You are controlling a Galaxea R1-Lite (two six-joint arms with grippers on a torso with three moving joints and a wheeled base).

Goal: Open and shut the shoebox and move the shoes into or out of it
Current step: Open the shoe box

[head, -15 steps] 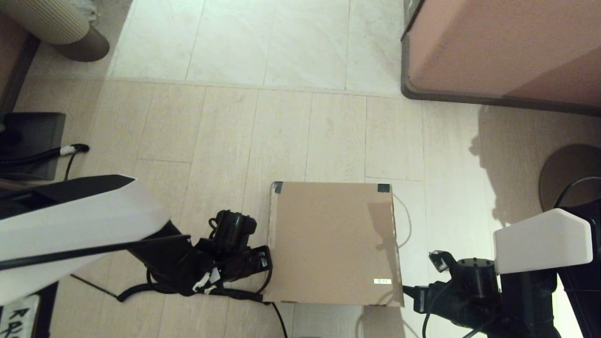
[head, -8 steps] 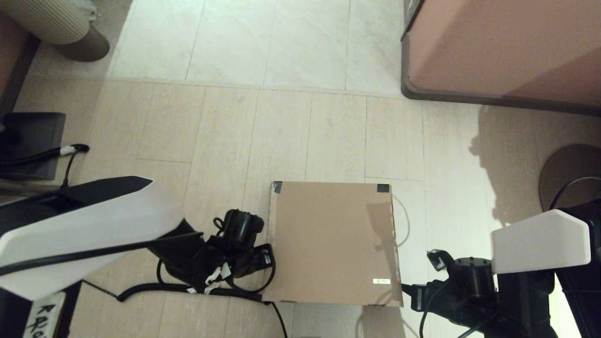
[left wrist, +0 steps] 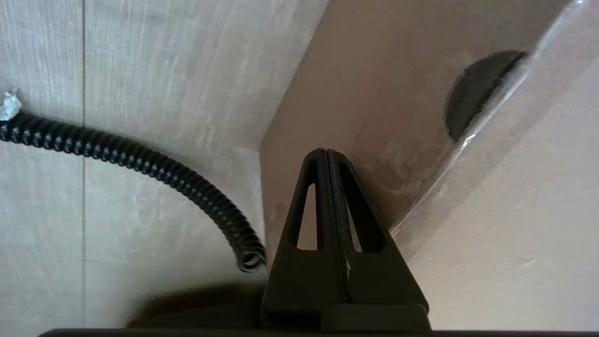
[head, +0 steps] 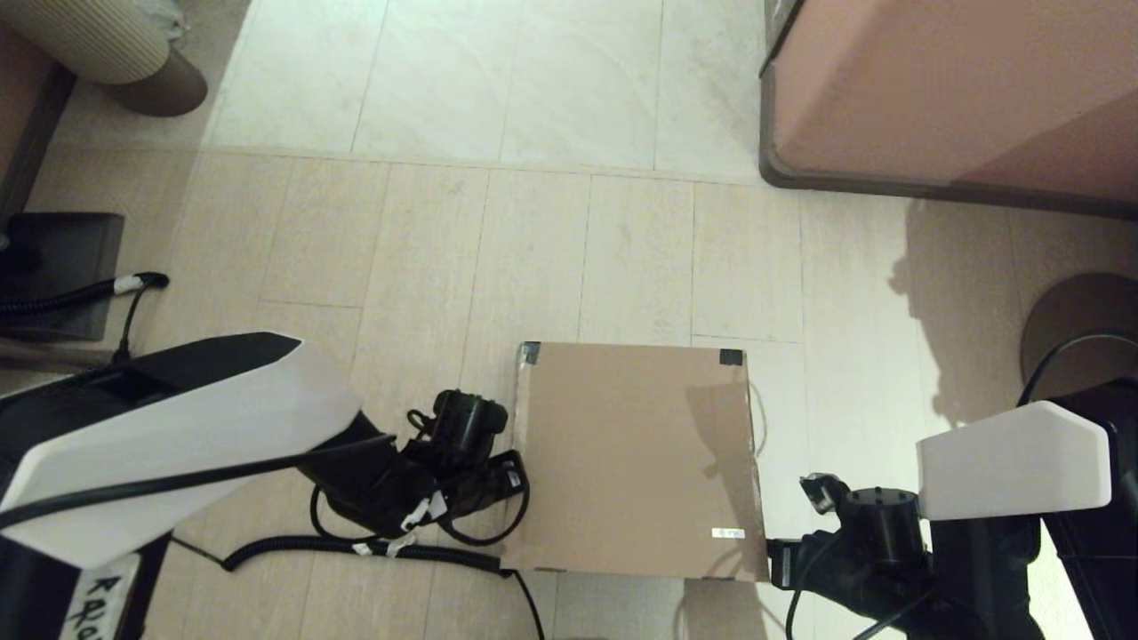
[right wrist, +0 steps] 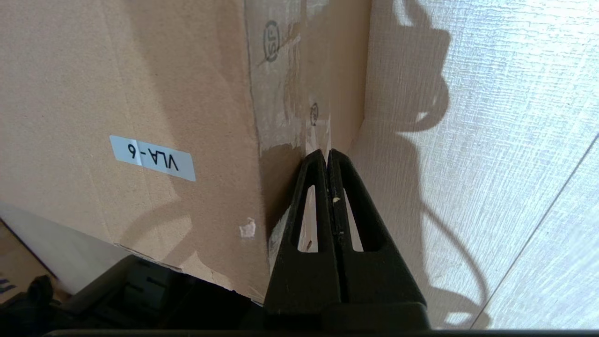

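Note:
The brown cardboard shoebox (head: 636, 458) lies on the floor with its lid down, black tape on the two far corners and a small white label (head: 726, 532) near the front right. My left gripper (left wrist: 326, 152) is shut, its tips against the box's left side wall (left wrist: 374, 117) under the lid edge, near a round hand hole (left wrist: 477, 89). My right gripper (right wrist: 326, 152) is shut too, its tips at the box's right side wall (right wrist: 299, 93) just below the lid. The shoes are hidden.
A large pinkish-brown cabinet (head: 960, 98) stands at the far right. A ribbed beige object (head: 107, 44) sits at the far left, a dark block (head: 62, 267) at the left edge. A coiled black cable (head: 356, 551) lies on the floor beside the left arm.
My left arm has pushed rightward until its gripper reached the box's left side. The right arm has stayed at the box's right side. The box has shifted slightly.

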